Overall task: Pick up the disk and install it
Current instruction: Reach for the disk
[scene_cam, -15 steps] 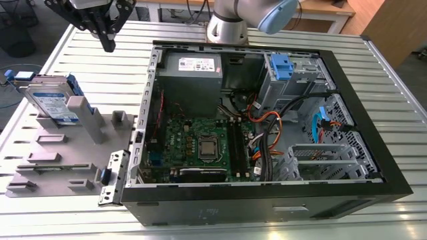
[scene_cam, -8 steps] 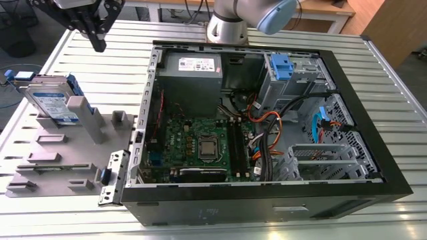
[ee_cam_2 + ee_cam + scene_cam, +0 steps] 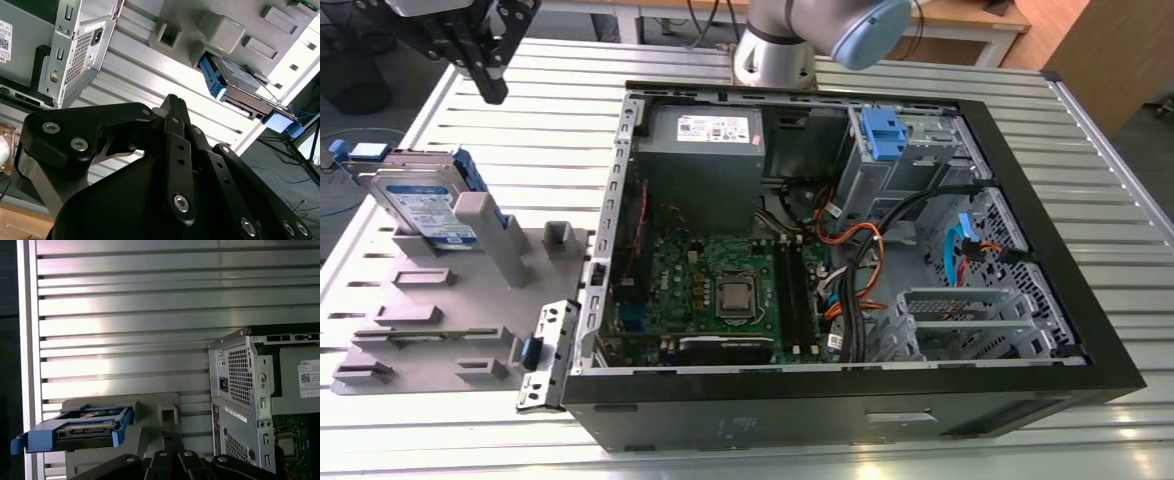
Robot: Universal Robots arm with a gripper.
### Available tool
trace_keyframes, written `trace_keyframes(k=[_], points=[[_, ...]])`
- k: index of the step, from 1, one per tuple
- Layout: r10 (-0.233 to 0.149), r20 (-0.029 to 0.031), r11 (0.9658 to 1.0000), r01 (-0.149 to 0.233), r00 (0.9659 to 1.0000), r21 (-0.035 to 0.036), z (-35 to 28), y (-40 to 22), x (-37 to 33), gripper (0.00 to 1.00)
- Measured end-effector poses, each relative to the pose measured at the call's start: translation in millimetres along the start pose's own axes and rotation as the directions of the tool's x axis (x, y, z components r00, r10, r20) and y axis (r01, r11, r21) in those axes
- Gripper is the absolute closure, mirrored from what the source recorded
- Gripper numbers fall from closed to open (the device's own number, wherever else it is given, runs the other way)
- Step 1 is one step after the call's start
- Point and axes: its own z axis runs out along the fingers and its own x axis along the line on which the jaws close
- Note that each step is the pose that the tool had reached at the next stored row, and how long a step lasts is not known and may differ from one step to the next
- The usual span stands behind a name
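Black sheet-metal walls of the open computer case (image 3: pixel 1067 260) stand nearest in the exterior view. Their rim frames a green circuit board (image 3: pixel 720 285) at seven o'clock inside, a power supply (image 3: pixel 704 140) at eleven and a drive cage (image 3: pixel 921 140) at one. At nine o'clock from the case, just beside its wall, lies a grey holder (image 3: pixel 480 300) with raised blocks. The disk (image 3: pixel 416 200) leans on edge at the holder's far end, a blue bracket round it, with open air above. The gripper (image 3: pixel 491 88) hangs above and beyond the disk, at eleven o'clock in the exterior view, apart from it, its fingers together and holding nothing. Both wrist views show the disk (image 3: pixel 240 75) (image 3: pixel 87 426) past the closed tips of the gripper (image 3: pixel 174 102) (image 3: pixel 167 437). The table (image 3: pixel 560 80) is ribbed metal slats, bare between the gripper and the arm base (image 3: pixel 781 55) at twelve o'clock. Farther off stand a wooden cabinet (image 3: pixel 1107 60) at two o'clock and a dark floor (image 3: pixel 280 195) with cables.
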Motion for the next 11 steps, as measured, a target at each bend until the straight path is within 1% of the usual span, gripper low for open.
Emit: trace_keyframes(k=[4, 11], points=[[0.000, 0.0002, 1.0000, 0.000, 1.0000, 0.0000, 0.3, -0.9, 11.6, 0.89], [0.000, 0.0005, 1.0000, 0.000, 1.0000, 0.0000, 1.2, -2.5, 34.2, 0.89]])
